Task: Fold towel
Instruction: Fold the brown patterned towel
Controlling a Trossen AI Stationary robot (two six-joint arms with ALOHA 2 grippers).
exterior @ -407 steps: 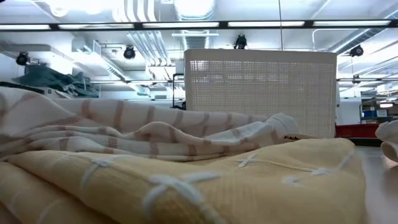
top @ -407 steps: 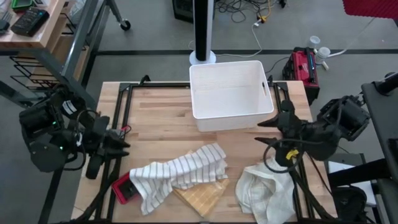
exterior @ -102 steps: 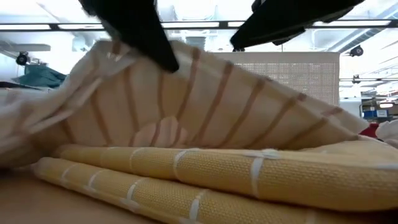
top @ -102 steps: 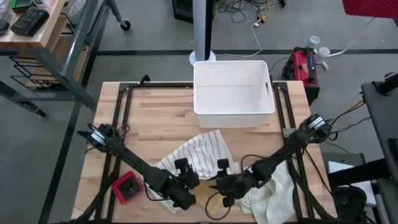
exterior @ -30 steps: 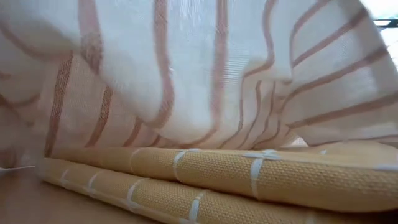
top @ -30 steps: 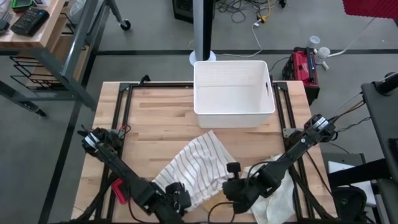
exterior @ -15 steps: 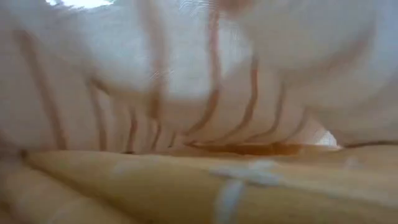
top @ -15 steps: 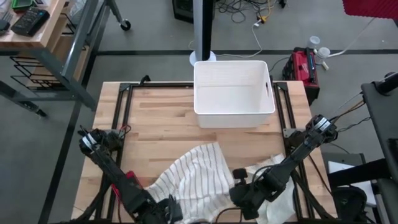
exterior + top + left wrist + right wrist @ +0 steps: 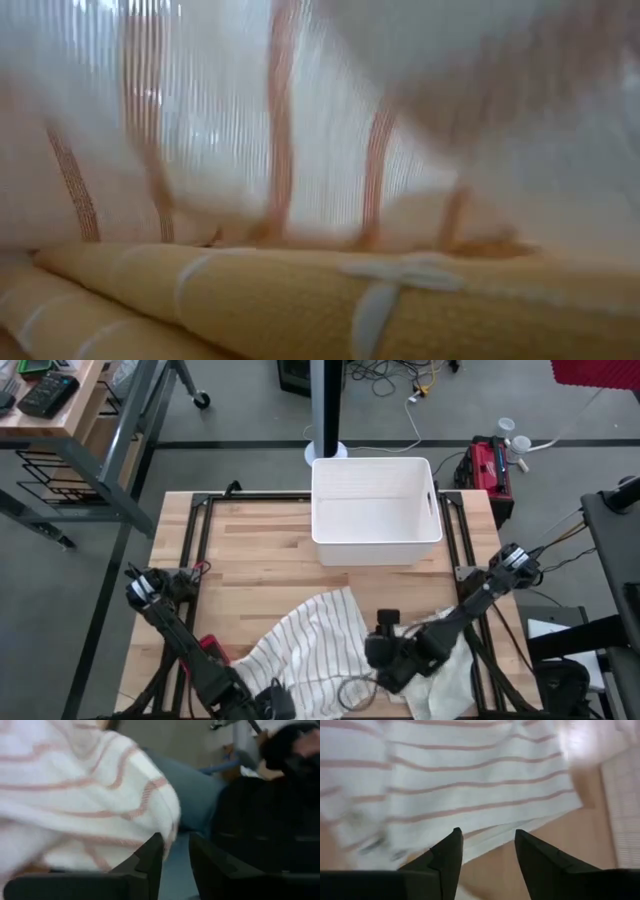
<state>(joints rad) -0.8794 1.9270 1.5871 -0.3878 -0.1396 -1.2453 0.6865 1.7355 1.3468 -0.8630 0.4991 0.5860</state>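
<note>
Striped towel (image 9: pixel 315 645) overhead, yellow cloth (image 9: pixel 330 300) only low, both end effectors (image 9: pixel 485 851) (image 9: pixel 176 851) parted, empty

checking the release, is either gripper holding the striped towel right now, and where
Neither: the left gripper and right gripper both stand open, empty, beside the striped towel.

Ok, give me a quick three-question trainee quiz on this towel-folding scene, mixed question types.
1. True or false: the white towel with thin reddish stripes lies inside the white plastic bin.
2. Multiple choice: in its wrist view, the right gripper is A) clamped on the towel, B) open with nothing between its fingers, C) out of view.
3. Fill in: in the low view, the striped towel hangs over a folded ____ waffle-weave cloth.

Key: 1 false, it lies on the wooden table. 2 B. 3 yellow.
</note>
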